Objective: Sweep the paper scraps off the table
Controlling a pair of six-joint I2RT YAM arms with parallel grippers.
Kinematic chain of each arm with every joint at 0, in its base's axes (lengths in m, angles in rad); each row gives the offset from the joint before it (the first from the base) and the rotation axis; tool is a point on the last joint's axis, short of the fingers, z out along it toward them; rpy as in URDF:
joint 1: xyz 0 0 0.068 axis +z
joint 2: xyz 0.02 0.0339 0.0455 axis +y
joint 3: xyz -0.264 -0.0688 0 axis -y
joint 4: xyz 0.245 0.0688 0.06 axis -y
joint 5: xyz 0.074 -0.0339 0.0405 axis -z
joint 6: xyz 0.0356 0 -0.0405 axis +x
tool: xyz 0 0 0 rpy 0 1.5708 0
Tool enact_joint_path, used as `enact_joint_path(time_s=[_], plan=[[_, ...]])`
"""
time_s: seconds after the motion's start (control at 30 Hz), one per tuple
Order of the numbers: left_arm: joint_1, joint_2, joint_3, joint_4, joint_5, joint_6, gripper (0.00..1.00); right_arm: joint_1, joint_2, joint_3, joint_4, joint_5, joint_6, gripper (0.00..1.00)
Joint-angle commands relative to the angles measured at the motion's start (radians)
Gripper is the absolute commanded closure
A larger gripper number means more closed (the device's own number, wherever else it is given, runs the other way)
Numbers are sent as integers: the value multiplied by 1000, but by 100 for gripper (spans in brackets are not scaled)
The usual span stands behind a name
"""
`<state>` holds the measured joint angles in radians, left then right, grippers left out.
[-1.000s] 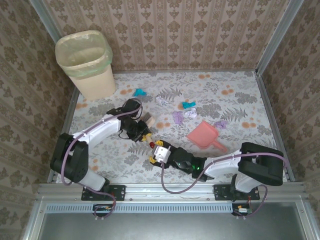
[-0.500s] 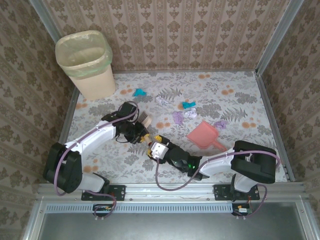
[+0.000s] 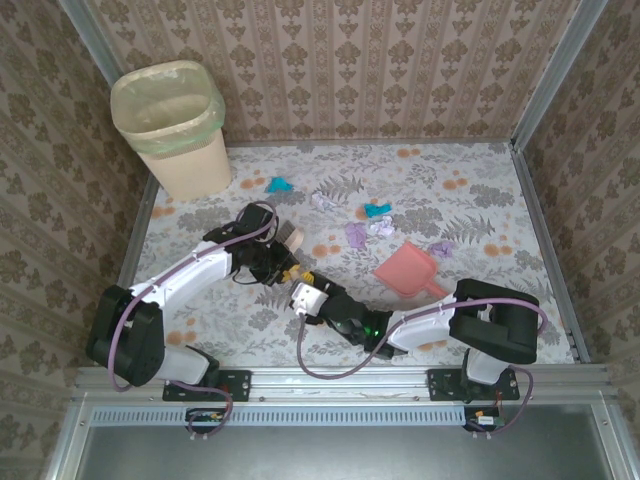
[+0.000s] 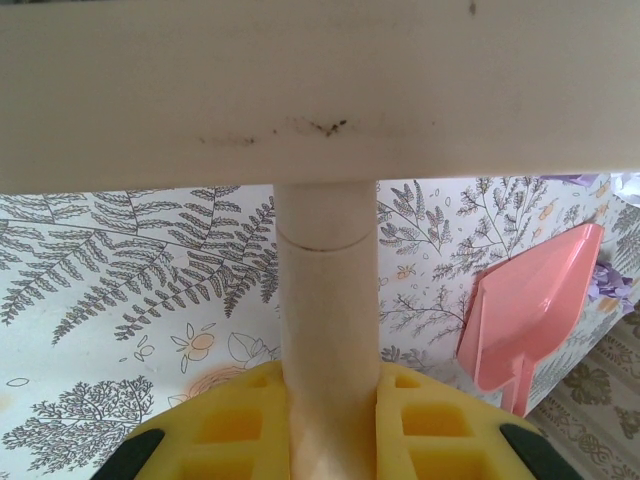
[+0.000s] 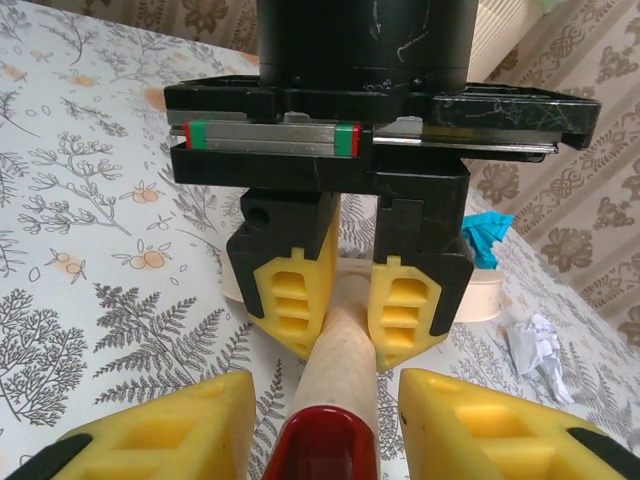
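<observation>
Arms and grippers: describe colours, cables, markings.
The left arm and right arm have white shells, black joints and lilac cables. The left gripper and right gripper have yellow hollow-celled fingers; the left's black body bears a rail marked red and green.

brush head [image 4: 320, 90] cropped top, paper scraps [image 4: 615, 280] cropped R

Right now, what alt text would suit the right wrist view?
The left gripper clamps a wooden brush handle over the flowered table. The right gripper, open, flanks its red end; a teal scrap and a white scrap lie at right.
</observation>
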<state>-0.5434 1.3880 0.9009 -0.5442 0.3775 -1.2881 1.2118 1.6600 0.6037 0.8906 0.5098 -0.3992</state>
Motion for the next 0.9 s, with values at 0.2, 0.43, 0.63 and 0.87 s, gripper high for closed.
enact_joint_path(time_s=[0.2, 0.43, 0.63, 0.87], plan=[[-5, -13, -10, 21, -10, -27, 100, 5, 24, 43, -39, 54, -13, 72], [-6, -14, 0, 15, -9, -17, 100, 5, 31, 51, -53, 75, -17, 80], [-7, -28, 26, -7, -17, 20, 65, 5, 19, 56, -72, 85, -3, 100], [-19, -113, 96, -87, -69, 112, 9, 3, -81, 52, -139, 59, 122, 100]])
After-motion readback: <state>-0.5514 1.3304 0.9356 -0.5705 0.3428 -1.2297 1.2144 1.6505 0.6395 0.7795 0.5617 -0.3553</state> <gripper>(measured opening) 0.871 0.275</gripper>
